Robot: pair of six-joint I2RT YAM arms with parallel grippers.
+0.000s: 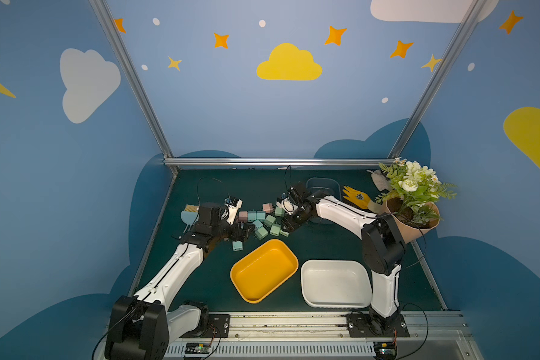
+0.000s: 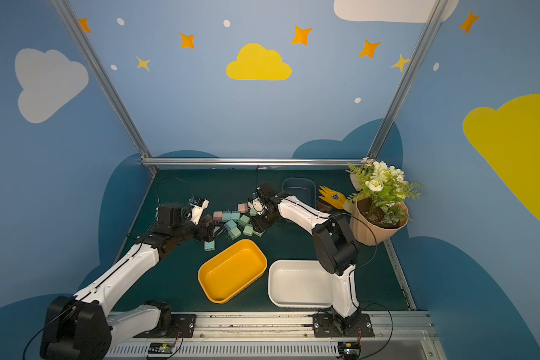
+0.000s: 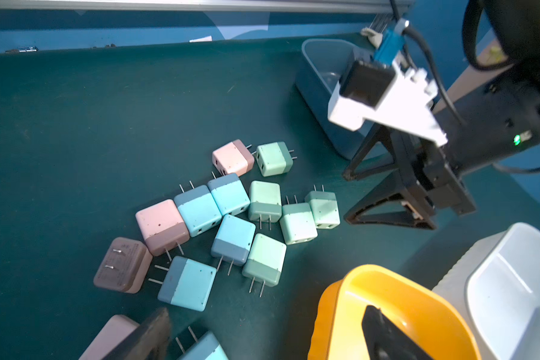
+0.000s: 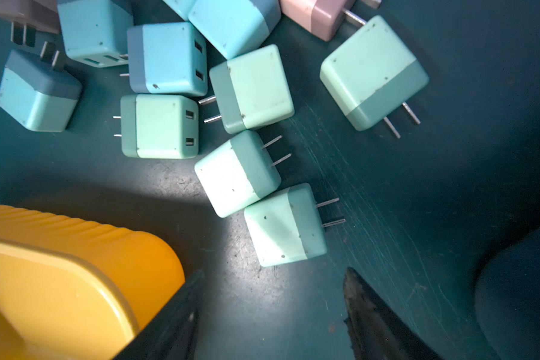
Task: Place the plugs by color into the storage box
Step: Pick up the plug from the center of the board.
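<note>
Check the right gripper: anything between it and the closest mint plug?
Nothing visible. The right gripper is open over bare mat, and the mint plug lies just ahead of its fingertips. The yellow bin sits beside one finger, off that path.

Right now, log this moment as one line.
pastel plastic cube plugs: unsorted pile | yellow plastic tub: empty | left claw: open | right claw: open

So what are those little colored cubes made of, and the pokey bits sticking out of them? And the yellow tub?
The plugs look like matte plastic: rounded corners, flat pastel color, small dark scuffs. Their prongs look like bare metal: thin, grey, slightly shiny. The yellow tub is probably plastic too, with a soft sheen and fine molded ribs on its outer wall, though looks alone can't settle it.
</note>
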